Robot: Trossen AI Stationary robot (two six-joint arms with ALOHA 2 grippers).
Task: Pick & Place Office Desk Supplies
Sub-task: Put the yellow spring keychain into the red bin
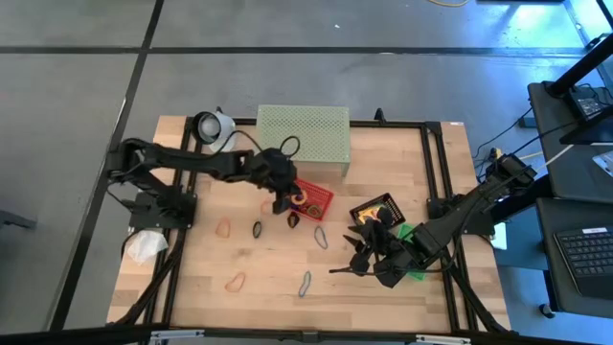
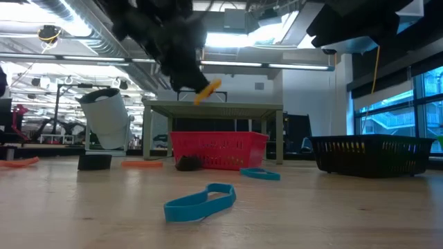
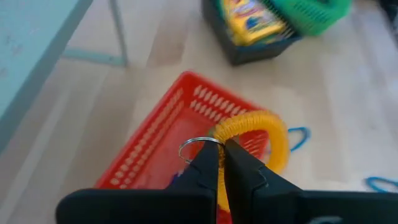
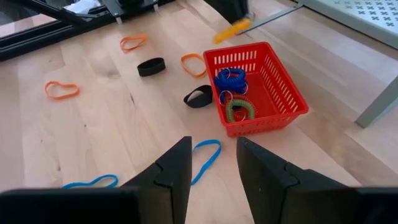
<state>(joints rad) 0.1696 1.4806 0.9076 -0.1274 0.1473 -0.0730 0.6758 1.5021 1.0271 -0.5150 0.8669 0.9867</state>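
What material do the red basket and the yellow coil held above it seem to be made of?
Red basket: probably moulded plastic, with slotted walls and an even, slightly glossy colour. Yellow coil in the left gripper: likely springy plastic, given its tight spiral ridges; its silver ring looks like metal.

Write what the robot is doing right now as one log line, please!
left end effector: shut on yellow coil loop, above red basket | right end effector: open, empty, over table
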